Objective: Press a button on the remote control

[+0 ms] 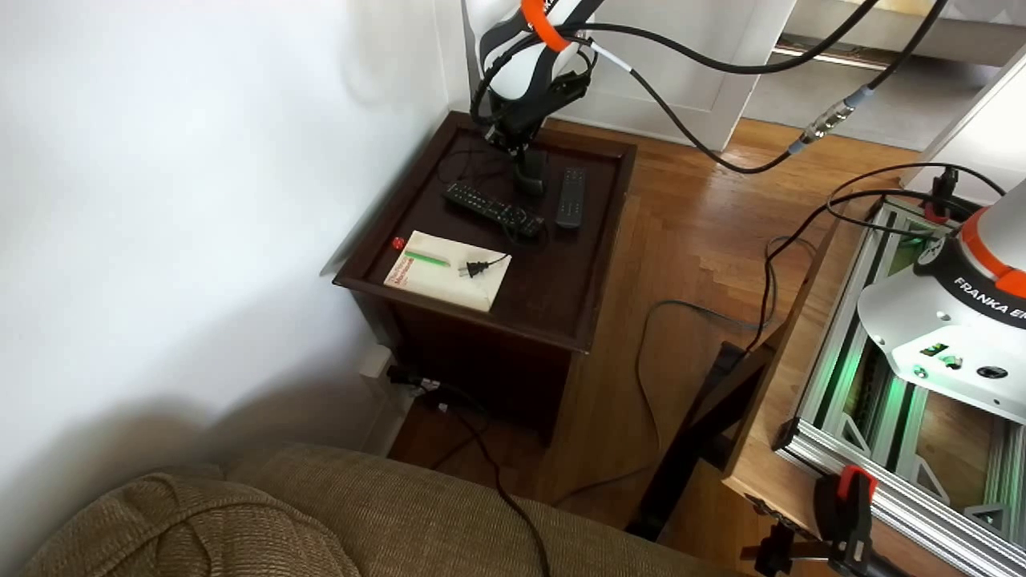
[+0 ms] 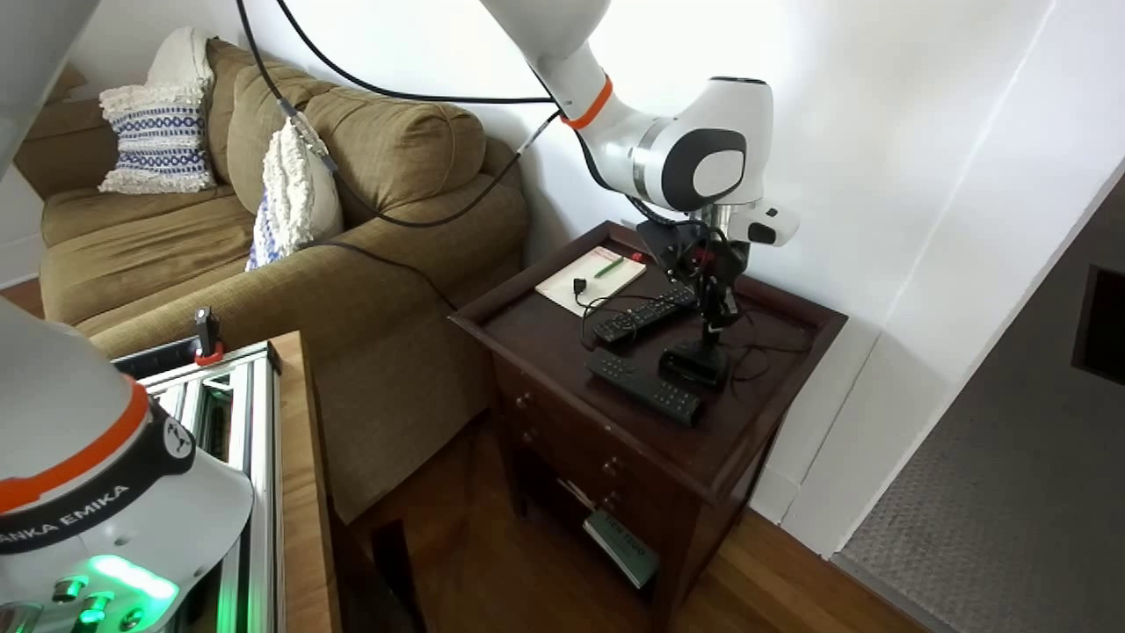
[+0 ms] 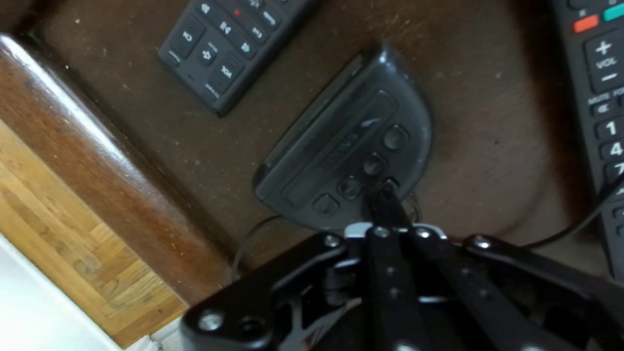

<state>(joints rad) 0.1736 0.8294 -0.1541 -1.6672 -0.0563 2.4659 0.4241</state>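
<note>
A short dark remote control (image 1: 571, 196) and a longer one with many buttons (image 1: 481, 202) lie on the dark side table (image 1: 613, 240). Both also show in the other views, such as the short remote (image 3: 229, 53) and the long remote (image 3: 602, 87) in the wrist view. Between them stands a small black rounded device (image 3: 341, 146) with a row of buttons and one lower button. It also shows in an exterior view (image 2: 690, 362). My gripper (image 3: 385, 192) is shut and empty, pointing down, its tips over the device's lower button. I cannot tell whether they touch it.
A pale book (image 1: 461, 292) with a green pencil (image 1: 426, 258) and a black plug (image 1: 474, 268) lies on the table, near a small red object (image 1: 398, 243). Thin cables cross the tabletop. A raised rim (image 3: 97, 141) edges it. A wall and brown sofa (image 2: 378, 352) stand close.
</note>
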